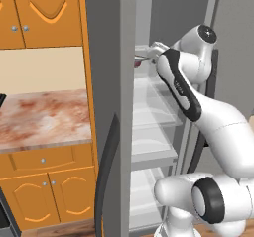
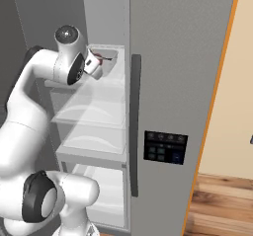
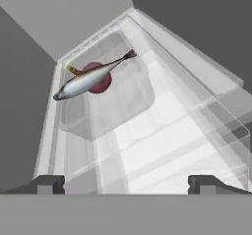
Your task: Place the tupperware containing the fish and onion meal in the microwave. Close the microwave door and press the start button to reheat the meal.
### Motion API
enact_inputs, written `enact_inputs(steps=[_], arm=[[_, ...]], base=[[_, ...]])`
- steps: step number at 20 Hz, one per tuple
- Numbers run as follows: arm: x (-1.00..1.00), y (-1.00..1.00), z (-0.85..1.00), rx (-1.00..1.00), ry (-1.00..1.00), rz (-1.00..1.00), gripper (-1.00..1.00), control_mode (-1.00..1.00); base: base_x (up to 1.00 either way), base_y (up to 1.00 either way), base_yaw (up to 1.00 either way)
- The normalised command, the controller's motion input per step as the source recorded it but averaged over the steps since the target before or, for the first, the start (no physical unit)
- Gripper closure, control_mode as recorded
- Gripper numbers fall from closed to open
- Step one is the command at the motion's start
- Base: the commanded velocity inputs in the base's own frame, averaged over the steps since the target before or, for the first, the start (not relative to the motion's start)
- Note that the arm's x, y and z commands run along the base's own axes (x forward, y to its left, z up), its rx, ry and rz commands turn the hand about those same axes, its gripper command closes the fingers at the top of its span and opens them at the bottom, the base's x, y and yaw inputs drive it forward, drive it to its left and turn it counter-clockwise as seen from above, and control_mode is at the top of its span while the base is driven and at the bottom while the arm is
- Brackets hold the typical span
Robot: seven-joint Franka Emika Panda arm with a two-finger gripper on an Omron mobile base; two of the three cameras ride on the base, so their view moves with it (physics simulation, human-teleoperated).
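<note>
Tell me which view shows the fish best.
The hand view: the whole silver fish lies over a red onion in the container. Both base views show just a reddish sliver beside the arm.

Tupperware [image 1: 143,58] mostly hidden behind fridge door [image 1: 111,82] & arm; onion [image 3: 101,79] partly behind fish [image 3: 88,79]

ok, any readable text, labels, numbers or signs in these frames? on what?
None legible.
Fridge control panel: dark panel on the fridge door with small pale button icons, too small and blurred to read.
Tupperware with the fish and the red onion: no label or marking.
Fridge shelves, orange cabinets and countertop: no text.
</note>
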Motion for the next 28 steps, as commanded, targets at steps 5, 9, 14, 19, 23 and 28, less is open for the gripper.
enact_inputs(steps=[5, 9, 14, 19, 23, 28], arm=[[0.4, 0.03, -0.09, 0.0, 0.15, -0.04, -1.0, -1.0], [0.38, 0.11, -0.13, 0.0, 0.19, -0.07, -1.0, -1.0], [0.41, 0.16, -0.15, 0.0, 0.14, -0.07, -1.0, -1.0], [0.33, 0.1, -0.17, 0.0, 0.08, -0.06, -1.0, -1.0], [0.27, 0.03, -0.15, 0.0, 0.06, -0.06, -1.0, -1.0], [0.25, 0.05, -0.14, 0.0, 0.04, -0.06, -1.0, -1.0]], base=[[0.0, 0.0, 0.0], [0.0, 0.0, 0.0], [0.0, 0.0, 0.0], [0.0, 0.0, 0.0], [0.0, 0.0, 0.0], [0.0, 0.0, 0.0]])
